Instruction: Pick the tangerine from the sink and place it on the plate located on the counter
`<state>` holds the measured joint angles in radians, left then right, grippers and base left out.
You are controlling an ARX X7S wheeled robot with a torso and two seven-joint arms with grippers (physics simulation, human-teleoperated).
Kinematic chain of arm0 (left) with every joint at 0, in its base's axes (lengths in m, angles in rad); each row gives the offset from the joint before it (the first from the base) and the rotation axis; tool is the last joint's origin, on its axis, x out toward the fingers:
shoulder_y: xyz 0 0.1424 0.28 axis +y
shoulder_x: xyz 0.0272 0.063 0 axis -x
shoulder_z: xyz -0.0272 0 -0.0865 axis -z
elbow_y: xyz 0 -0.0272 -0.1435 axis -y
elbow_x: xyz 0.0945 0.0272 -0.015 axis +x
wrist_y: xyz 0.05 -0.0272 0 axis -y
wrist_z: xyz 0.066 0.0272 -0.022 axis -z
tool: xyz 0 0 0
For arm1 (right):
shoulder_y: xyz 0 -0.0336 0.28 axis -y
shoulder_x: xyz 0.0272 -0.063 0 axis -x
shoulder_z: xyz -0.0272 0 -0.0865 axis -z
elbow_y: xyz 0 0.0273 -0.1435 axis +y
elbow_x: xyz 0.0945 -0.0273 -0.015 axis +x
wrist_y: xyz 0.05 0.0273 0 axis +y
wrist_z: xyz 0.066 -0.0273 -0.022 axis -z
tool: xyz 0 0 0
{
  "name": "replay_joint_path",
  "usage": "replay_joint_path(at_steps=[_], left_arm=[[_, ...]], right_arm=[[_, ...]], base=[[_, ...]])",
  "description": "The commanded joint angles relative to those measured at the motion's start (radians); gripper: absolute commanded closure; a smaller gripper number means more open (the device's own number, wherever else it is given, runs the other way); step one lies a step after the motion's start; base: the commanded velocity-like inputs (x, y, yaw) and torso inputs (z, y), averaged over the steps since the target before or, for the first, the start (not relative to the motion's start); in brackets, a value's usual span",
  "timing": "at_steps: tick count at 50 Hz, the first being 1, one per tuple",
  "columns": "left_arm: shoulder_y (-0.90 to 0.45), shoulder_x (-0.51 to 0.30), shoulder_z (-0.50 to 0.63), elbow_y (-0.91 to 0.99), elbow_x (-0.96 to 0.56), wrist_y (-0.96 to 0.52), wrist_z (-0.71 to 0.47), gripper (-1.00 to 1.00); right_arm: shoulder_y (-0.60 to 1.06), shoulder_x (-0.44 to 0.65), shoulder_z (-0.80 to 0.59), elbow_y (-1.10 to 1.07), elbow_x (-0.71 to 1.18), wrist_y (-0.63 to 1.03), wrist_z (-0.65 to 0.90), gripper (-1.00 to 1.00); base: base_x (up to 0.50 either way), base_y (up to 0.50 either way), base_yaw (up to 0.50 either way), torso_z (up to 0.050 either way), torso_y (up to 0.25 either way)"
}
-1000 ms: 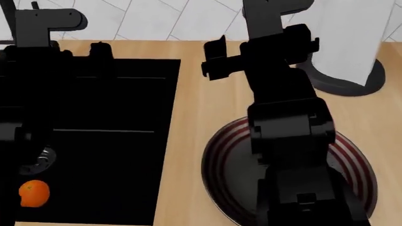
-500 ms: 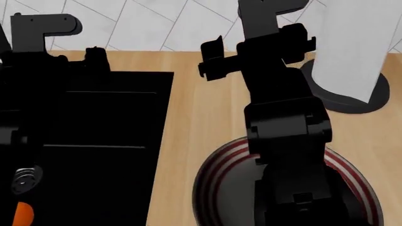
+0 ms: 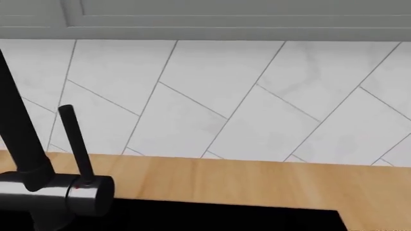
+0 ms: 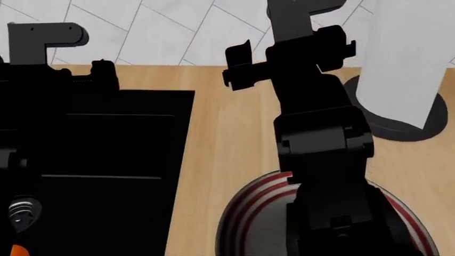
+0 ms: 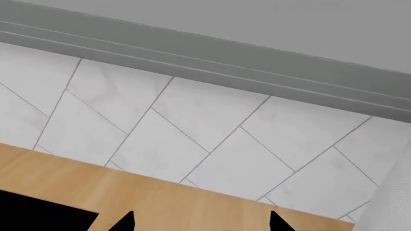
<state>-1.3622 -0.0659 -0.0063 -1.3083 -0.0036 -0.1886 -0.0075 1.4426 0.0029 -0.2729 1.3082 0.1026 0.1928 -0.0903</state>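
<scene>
Only a thin orange sliver of the tangerine [image 4: 17, 251] shows, at the head view's bottom left corner, down in the black sink [image 4: 114, 149] next to the metal drain [image 4: 21, 210]. The plate [image 4: 249, 213], red and white striped with a grey centre, lies on the wooden counter [image 4: 220, 133] at the bottom; my right arm [image 4: 320, 144] covers much of it. My right gripper [image 5: 200, 224] points at the tiled wall above the counter, open, with nothing between its fingertips. My left arm [image 4: 42, 34] reaches over the sink's back left. Its fingers do not show against the black basin.
A black faucet [image 3: 29, 159] with a thin lever stands at the sink's back edge, close to my left wrist. A tall white paper roll [image 4: 405, 58] on a round black base [image 4: 398, 128] stands at the back right. White tiled wall [image 4: 178, 32] runs behind the counter.
The head view has shifted, so the whole scene has slid down the picture. The tangerine has gone from fully visible to a sliver at the bottom edge. The plate is now partly cut off.
</scene>
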Motion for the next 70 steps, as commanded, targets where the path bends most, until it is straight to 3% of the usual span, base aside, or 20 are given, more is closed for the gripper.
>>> replay_joint_path(at_steps=[1, 14, 21, 28, 35, 55, 70], left_arm=[[0.002, -0.005, 0.009, 0.0, 0.004, 0.013, 0.008, -1.0], [0.013, -0.005, 0.05, 0.034, 0.033, -0.044, -0.012, -1.0], [0.113, -0.022, 0.062, 0.291, 0.036, -0.241, 0.009, -1.0], [0.292, -0.048, 0.051, 0.815, 0.007, -0.596, 0.065, -1.0], [0.304, -0.077, 0.075, 1.033, -0.003, -0.832, 0.106, -1.0], [0.298, -0.1, 0.08, 1.027, -0.032, -0.956, 0.139, -1.0], [0.264, -0.107, 0.06, 0.964, -0.045, -0.962, 0.136, -1.0]], right_arm=[[0.006, 0.0, -0.025, 0.0, 0.028, 0.008, 0.012, -1.0], [0.034, 0.001, -0.031, 0.0, 0.032, 0.04, 0.019, -1.0], [0.074, -0.002, -0.079, 0.0, 0.084, 0.088, 0.025, -1.0], [0.089, 0.0, -0.091, 0.0, 0.105, 0.125, 0.028, -1.0], [0.112, -0.002, -0.118, 0.0, 0.127, 0.178, 0.004, -1.0], [0.154, -0.001, -0.216, -0.001, 0.217, 0.214, 0.023, -1.0], [0.179, -0.001, -0.306, -0.001, 0.295, 0.237, 0.041, -1.0]], base=[[0.0, 0.0, 0.0, 0.0, 0.0], [0.0, 0.0, 0.0, 0.0, 0.0], [0.0, 0.0, 0.0, 0.0, 0.0], [0.0, 0.0, 0.0, 0.0, 0.0], [0.0, 0.0, 0.0, 0.0, 0.0], [0.0, 0.0, 0.0, 0.0, -0.106], [0.0, 0.0, 0.0, 0.0, -0.137]])
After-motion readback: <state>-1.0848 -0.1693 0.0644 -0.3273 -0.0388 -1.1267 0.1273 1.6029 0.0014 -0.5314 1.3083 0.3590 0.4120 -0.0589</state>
